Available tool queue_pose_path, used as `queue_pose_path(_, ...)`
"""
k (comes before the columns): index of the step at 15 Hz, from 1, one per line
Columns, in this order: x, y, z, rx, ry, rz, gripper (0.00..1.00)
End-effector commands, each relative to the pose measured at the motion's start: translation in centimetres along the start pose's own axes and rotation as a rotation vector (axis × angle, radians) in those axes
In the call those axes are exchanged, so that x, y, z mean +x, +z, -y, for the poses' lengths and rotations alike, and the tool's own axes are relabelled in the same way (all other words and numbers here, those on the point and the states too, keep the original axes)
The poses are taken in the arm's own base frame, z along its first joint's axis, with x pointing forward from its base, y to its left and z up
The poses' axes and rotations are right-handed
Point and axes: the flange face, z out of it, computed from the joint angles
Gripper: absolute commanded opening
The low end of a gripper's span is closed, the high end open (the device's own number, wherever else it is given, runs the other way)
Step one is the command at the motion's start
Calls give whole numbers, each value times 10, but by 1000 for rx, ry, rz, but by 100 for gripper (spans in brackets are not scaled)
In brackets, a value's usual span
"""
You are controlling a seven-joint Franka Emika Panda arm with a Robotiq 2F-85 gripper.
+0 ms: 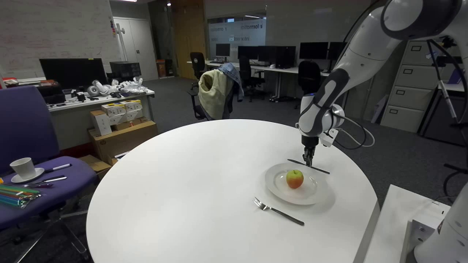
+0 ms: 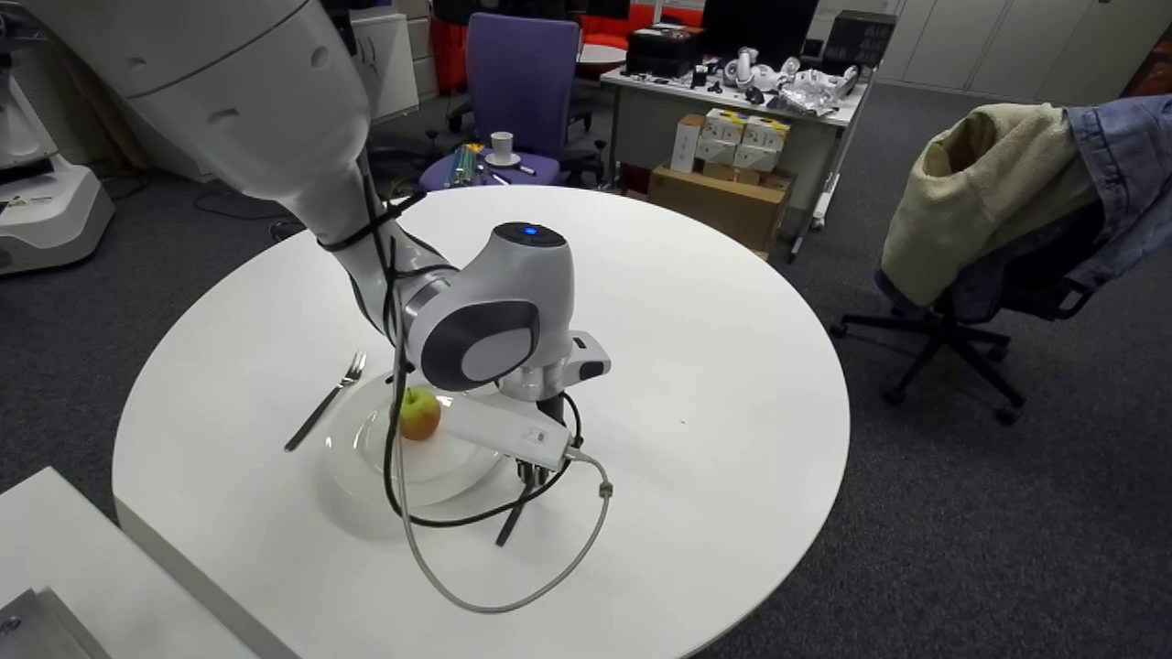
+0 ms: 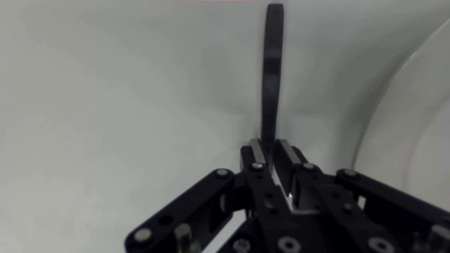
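- In an exterior view: the gripper (image 1: 309, 164) points straight down at a dark utensil (image 1: 320, 170), type unconfirmed, lying just beside the plate (image 1: 272, 180), on the side opposite the fork (image 1: 281, 213). An apple (image 1: 294, 179) sits on the plate.
- Writing, same place: a glass panel (image 1: 236, 33) far behind the plate carries lettering, apparently "informatics". A cardboard box (image 1: 126, 138), well apart from the plate, shows what looks like an "hp" mark. Whiteboard (image 1: 58, 33) handwriting, farther off, is illegible.
- In an exterior view: a black cable (image 2: 449, 524) loops from the plate side past the utensil (image 2: 509, 527). Contact cannot be established; this slack is best watched.
- Wrist view: the finger pads stand close together, flanking the utensil (image 3: 272, 70); whether they pinch it or merely border it cannot be told. The plate (image 3: 393, 116) is near, apart from the utensil.
- Judgement, wrist view: handling the utensil well calls for pads square across its middle, tips low without scraping, vertical motion, and no swing toward the plate. No writing is legible.
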Motion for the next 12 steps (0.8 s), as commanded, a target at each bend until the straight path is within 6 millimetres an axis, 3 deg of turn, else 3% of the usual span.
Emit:
queue_pose_path(1,-4,0,-1,5,15,-31,52)
queue_pose_path(3,-5,-2,-2,0,15,-30,65)
queue_pose_path(7,-16,-33,-20,-53,42,-76,95)
queue_pose_path(12,-21,-74,-41,-110,67,-151,100)
